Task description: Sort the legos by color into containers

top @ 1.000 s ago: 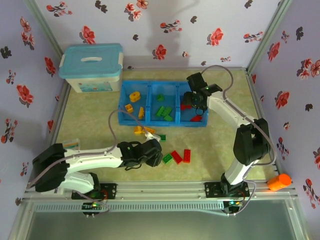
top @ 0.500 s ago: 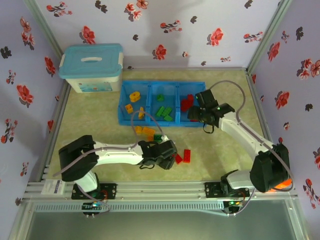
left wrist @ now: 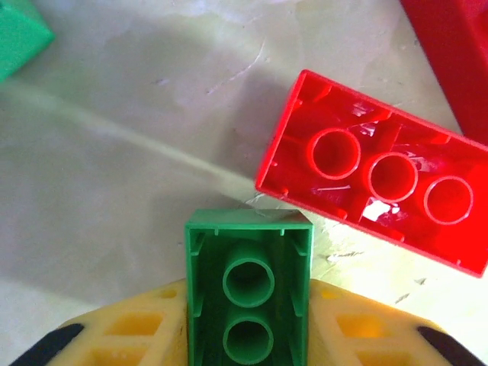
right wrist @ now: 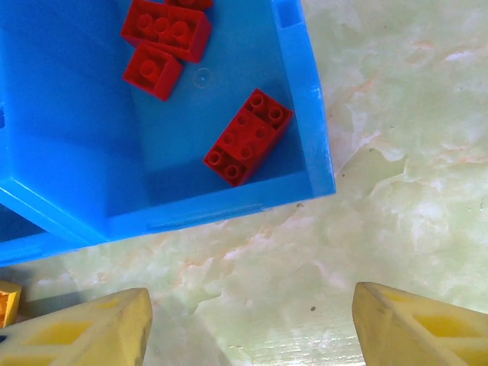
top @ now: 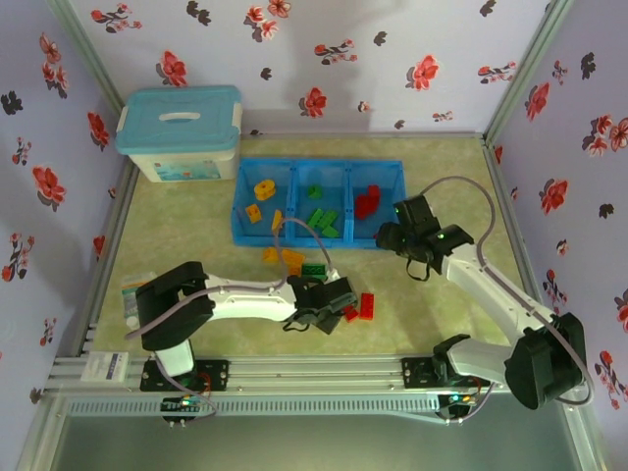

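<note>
The blue tray (top: 238,228) has three containers: yellow legos (top: 263,186) in the left one, green legos (top: 322,218) in the middle, red legos (top: 368,201) on the right. Loose on the table lie yellow legos (top: 292,260), a green lego (top: 314,267) and two red legos (top: 366,304). My left gripper (top: 329,297) is down beside those red legos, shut on a green lego (left wrist: 249,252) lying underside-up between its yellow fingers (left wrist: 122,335). One of the red legos (left wrist: 377,175) lies upturned just beyond. My right gripper (top: 407,242) hovers open (right wrist: 252,335) just in front of the red container (right wrist: 305,91).
A white storage box with a pale-blue lid (top: 180,132) stands at the back left. A small paper label (top: 137,294) lies near the left arm. Another red brick (left wrist: 450,46) and a green one (left wrist: 19,34) sit at the left wrist view's edges. Flowered walls enclose the table.
My left gripper slid right to the green lego by the red ones and closed on it. My right arm pulled back from over the red container to the tray's near edge.
</note>
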You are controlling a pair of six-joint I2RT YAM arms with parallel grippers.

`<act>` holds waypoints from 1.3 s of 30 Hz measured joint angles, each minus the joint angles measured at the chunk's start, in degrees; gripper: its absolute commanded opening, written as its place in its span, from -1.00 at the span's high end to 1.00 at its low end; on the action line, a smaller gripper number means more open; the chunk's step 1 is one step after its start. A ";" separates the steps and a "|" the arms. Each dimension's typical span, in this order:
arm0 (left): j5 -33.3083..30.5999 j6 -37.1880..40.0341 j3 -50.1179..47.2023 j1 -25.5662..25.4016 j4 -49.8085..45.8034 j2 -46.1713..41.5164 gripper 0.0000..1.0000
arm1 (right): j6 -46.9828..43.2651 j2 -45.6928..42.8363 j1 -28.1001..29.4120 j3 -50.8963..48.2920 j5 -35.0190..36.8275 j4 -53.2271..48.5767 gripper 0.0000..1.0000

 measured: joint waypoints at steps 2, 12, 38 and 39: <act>-0.22 0.50 0.02 0.81 -0.79 -1.90 0.36 | 0.57 -1.55 0.00 -1.64 -0.02 0.37 -0.39; -0.90 3.98 9.03 14.56 -1.90 -10.54 0.33 | 3.32 -8.50 0.98 -9.77 -0.50 0.42 -0.38; 3.58 8.61 42.16 31.89 -12.87 14.69 -0.37 | 11.82 -14.49 13.57 -18.67 0.22 0.26 -0.51; 3.63 8.68 42.77 31.91 -13.31 14.78 -0.36 | 12.07 -14.49 13.79 -18.67 0.28 0.22 -0.52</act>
